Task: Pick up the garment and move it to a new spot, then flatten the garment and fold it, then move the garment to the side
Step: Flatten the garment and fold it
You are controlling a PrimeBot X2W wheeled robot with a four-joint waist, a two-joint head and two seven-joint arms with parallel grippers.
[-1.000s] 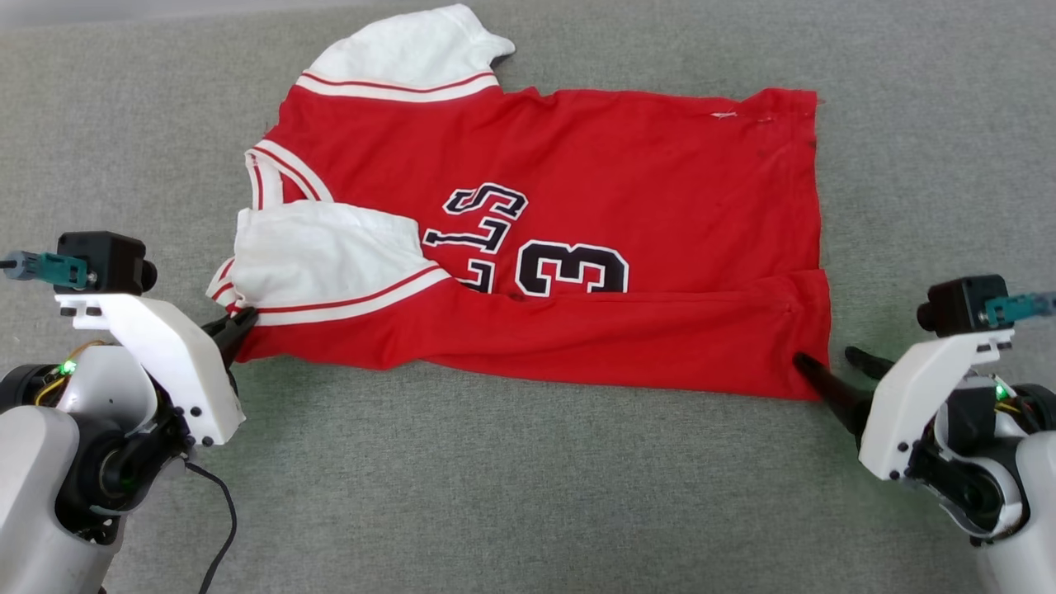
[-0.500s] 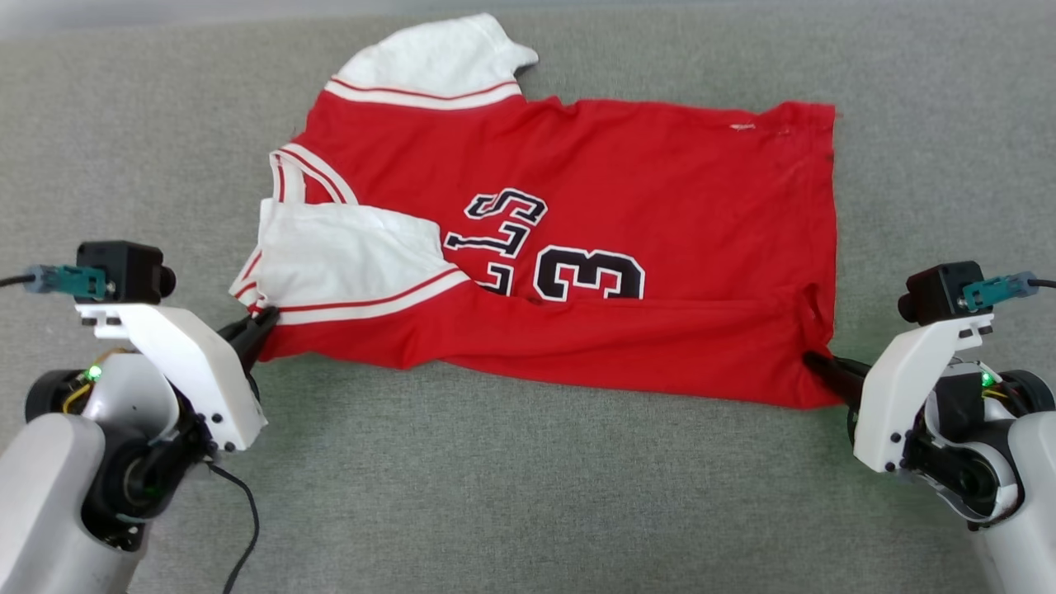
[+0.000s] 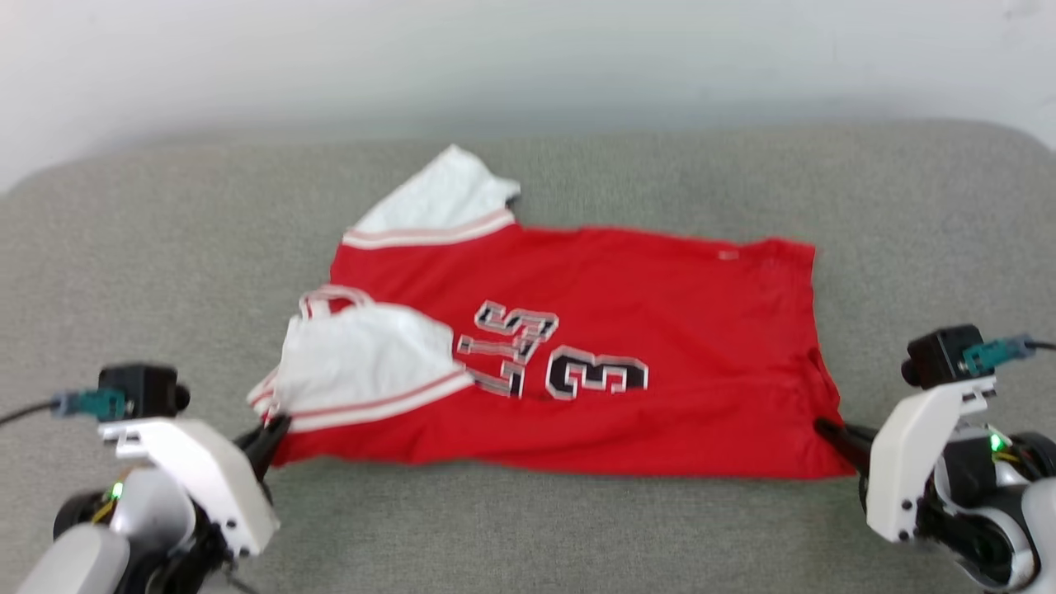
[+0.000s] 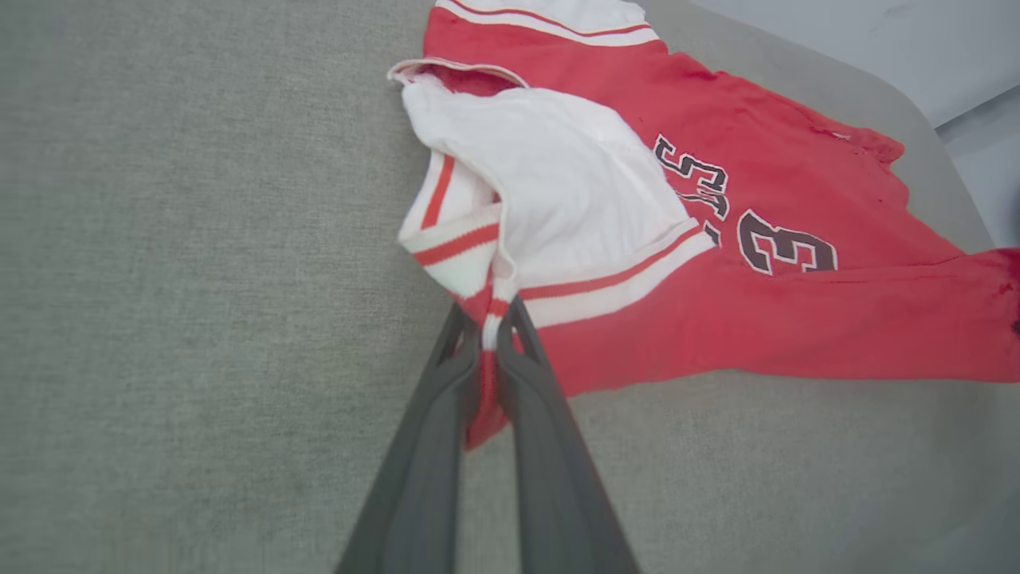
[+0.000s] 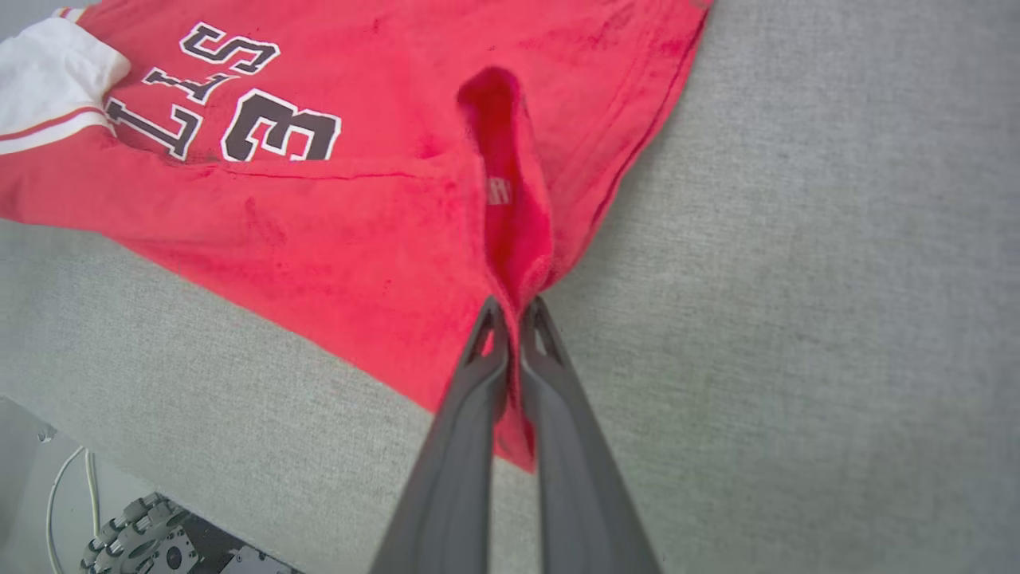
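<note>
Since a second ago, my right pincer [image 5: 514,307] has gone from open beside the hem corner to clamped tight on it. Red cloth of the garment [image 3: 660,330] bunches into a ridge just ahead of the tips. My left pincer [image 4: 490,311] is unchanged, closed on the striped trim at the edge of the white sleeve [image 4: 558,175]. The head camera has tipped up and a pale wall [image 3: 528,58] now shows beyond the grey cushion [image 3: 528,528], so the jersey's shift in view is not its own.

The garment lies spread on the cushion, chest up, near edge folded over, both near corners in my grip.

Judgement: both grasps are made, and letting go of the raised near edge comes next. Risks are uneven pull and the sleeve flopping.
</note>
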